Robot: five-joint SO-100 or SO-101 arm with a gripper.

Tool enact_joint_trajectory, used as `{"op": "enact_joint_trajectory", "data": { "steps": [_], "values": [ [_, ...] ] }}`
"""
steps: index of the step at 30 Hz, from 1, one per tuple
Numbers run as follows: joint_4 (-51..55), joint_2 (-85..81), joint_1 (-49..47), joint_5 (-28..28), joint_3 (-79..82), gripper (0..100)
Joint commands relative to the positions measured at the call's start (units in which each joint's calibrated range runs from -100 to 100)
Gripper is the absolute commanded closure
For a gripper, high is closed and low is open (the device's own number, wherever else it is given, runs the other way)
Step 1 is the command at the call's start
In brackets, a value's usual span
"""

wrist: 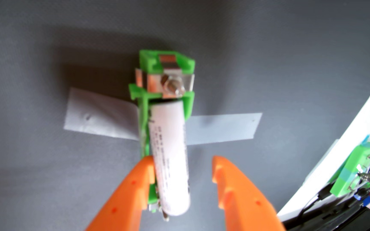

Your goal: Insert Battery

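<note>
Battery point(170, 155): a white cylinder lay lengthwise in the green holder point(144, 124), its far end tucked under the holder's far clips, close to the metal contact point(173, 85); its near end looked to ride a little high and skewed right, so I judged it not fully seated.
Holder: sat on the grey tabletop point(46, 44), fixed by a strip of pale tape point(222, 128) running left to right beneath it.
Claw point(181, 164): orange jaws stood wide apart and held nothing; the left finger lay against the holder's left side beside the battery, the right finger was well clear.
Handling: likely rigid, smooth and slippery, fairly light; it would roll if let go off the holder.
Where to hold: across the bare middle of the barrel, away from both ends.
Next need: probably a downward press on the near end.
Far right: a second green part point(355, 171) among wires, blurred.
</note>
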Motion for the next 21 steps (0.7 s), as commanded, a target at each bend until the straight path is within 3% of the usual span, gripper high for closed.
{"op": "enact_joint_trajectory", "data": {
  "steps": [1,17,21],
  "values": [
    [-0.1,-1.3,0.2,0.0,-0.8,85],
    [19.6,-1.3,-1.2,-0.3,-16.3,85],
    [19.6,-1.3,-0.4,0.0,-17.0,99]
  ]
}}
